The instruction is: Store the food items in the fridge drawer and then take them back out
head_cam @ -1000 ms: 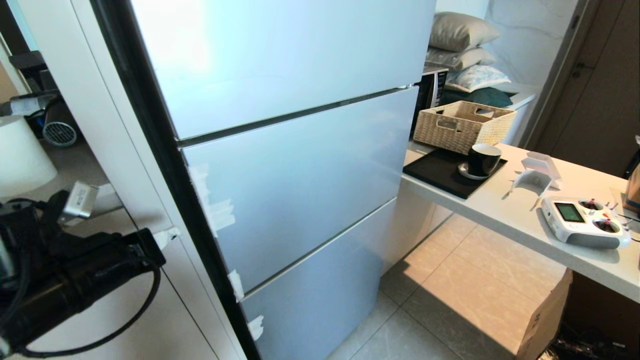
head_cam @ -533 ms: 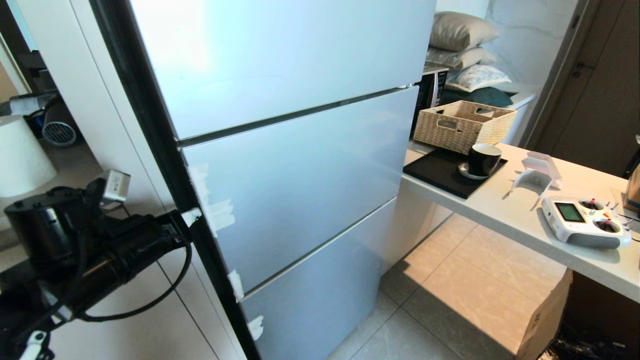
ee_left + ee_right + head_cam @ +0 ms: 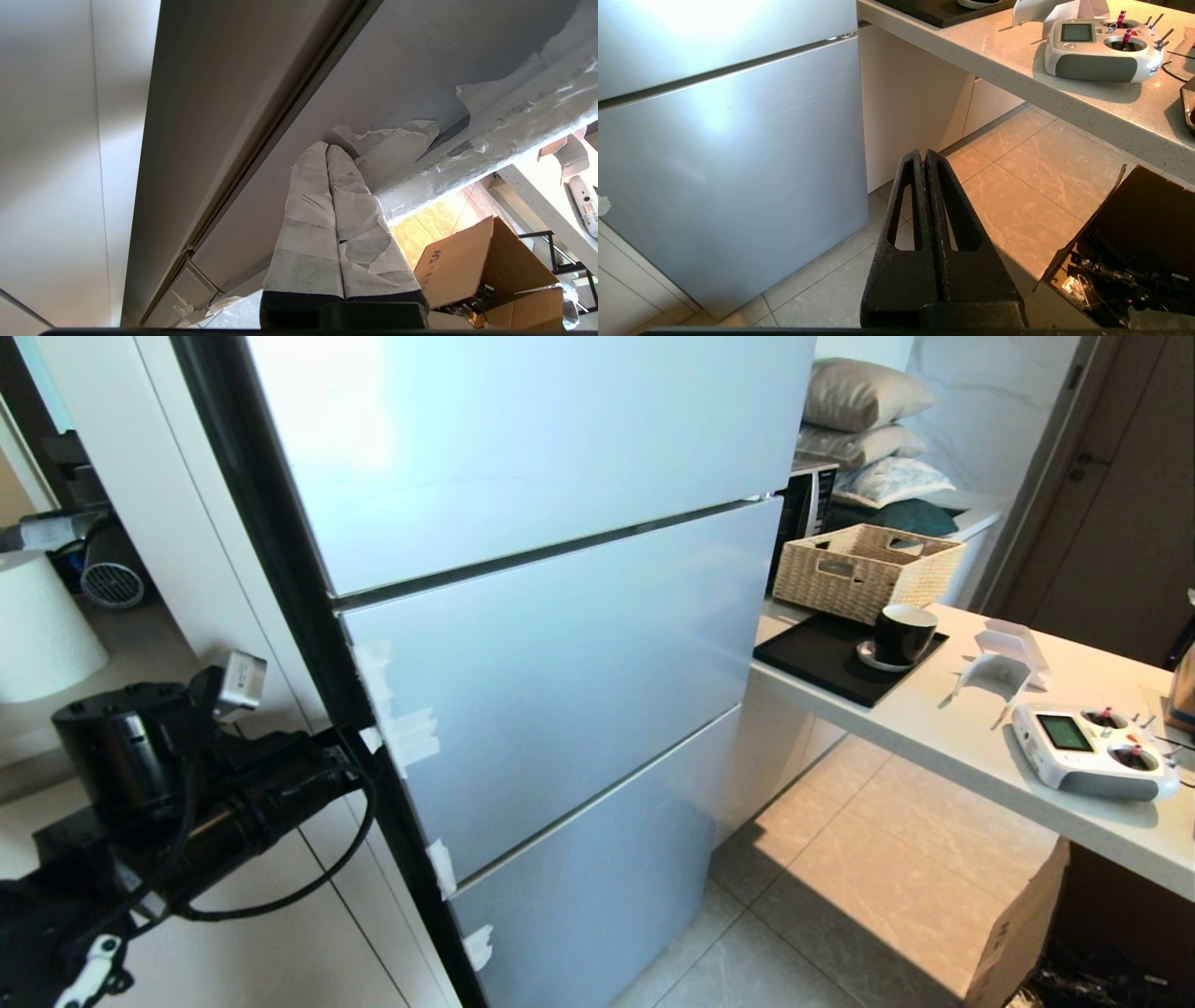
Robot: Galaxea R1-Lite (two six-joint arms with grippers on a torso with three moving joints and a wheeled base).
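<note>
A: Where does the job stand?

B: At the very start, I'd say. The fridge (image 3: pixel 560 644) is fully closed, all its panels flush. No drawer is pulled out, and neither the drawer nor any food shows anywhere in view.

A: And the left gripper (image 3: pixel 328 150)?

B: Its taped fingers (image 3: pixel 310 210) are pressed together, clenched on nothing. The tips sit right at the side edge of the middle door panel (image 3: pixel 420 70), just beside the torn tape (image 3: pixel 397 140) stuck there. From the head camera, the left arm (image 3: pixel 215 803) reaches up against the fridge's dark side trim.

A: The right gripper (image 3: pixel 924 156)?

B: Clenched too, empty, hanging low over the floor tiles (image 3: pixel 1017 177), with the lowest fridge panel off to one side of the tips and the counter (image 3: pixel 1087 102) beyond them.

A: So what's left?

B: Everything, by my reckoning: prise a door open, pull out the drawer, store the food, then take it back out.
</note>
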